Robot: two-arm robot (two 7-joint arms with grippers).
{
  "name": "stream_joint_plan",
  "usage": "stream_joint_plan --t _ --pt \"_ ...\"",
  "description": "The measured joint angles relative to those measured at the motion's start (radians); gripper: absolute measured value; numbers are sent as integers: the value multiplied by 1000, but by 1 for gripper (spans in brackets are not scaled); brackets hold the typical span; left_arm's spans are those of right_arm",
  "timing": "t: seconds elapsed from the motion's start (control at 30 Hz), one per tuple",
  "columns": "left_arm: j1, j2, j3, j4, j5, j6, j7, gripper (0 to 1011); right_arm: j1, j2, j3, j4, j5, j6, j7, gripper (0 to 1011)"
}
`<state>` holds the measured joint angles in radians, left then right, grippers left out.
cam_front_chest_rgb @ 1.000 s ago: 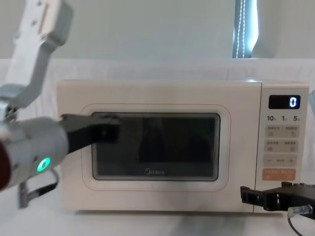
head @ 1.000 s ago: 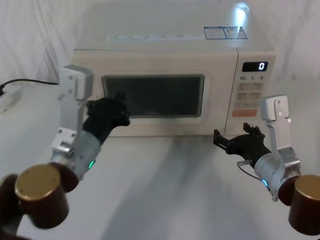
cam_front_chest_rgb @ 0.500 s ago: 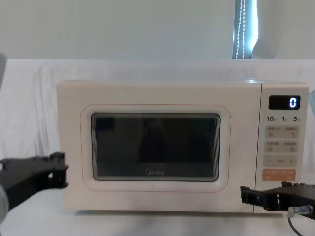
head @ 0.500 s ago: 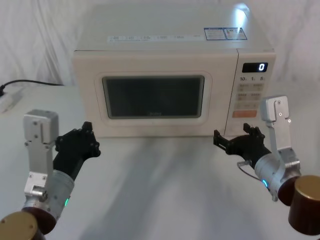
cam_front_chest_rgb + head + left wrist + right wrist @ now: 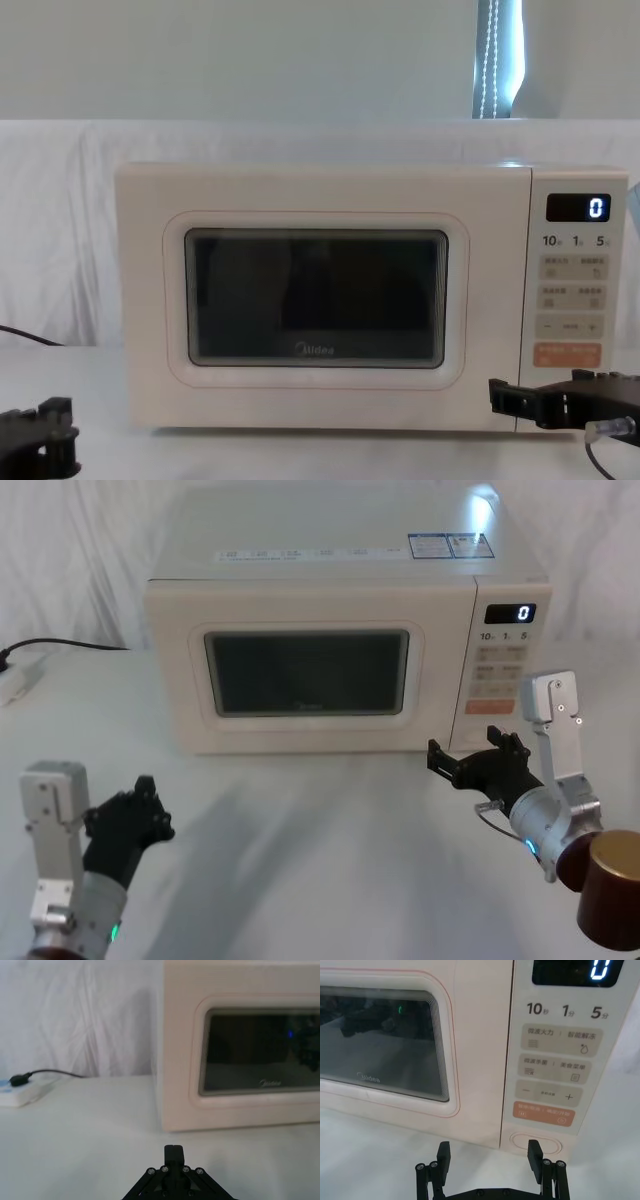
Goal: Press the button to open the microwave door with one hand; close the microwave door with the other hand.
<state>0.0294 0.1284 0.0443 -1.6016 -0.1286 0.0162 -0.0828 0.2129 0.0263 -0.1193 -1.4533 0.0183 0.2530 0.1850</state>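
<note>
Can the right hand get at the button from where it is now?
Probably yes. The right hand hangs open just in front of the button at the panel's foot, with nothing between them; the microwave door is shut.

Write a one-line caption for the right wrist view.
Open right gripper hovers before the button, microwave door shut.

White tabletop [image 5: 330, 840] spread below my grippers, draped white cloth backdrop [image 5: 70, 550] ahead of them, black cable [image 5: 60, 643] running to a white power strip [image 5: 18, 683] off beyond my left hand, pale wall [image 5: 250, 55] above, bright strip [image 5: 497, 60] of light upper right.
</note>
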Motion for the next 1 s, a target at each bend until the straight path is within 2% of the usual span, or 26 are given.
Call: stream_joint_plan --t 0.53,0.67,0.8,0.87,0.93,0.97,1.0 --pt "-2 1 4 -6 0 2 0 15 0 0 0 0 0 0 0 1002" --pt "-2 2 5 -7 0 4 0 145 0 0 0 0 0 0 0 1002" --pt "-2 2 5 -8 0 4 0 217 0 0 0 0 0 0 0 1002" --pt "-3 2 6 -8 0 5 -1 312 0 0 0 0 0 0 0 1002" --pt "-3 2 6 -8 0 5 -1 352 0 0 0 0 0 0 0 1002" --pt "-3 3 6 -8 0 5 -1 412 0 0 0 0 0 0 0 1002" --pt "-3 3 6 -8 0 5 -1 412 0 0 0 0 0 0 0 1002"
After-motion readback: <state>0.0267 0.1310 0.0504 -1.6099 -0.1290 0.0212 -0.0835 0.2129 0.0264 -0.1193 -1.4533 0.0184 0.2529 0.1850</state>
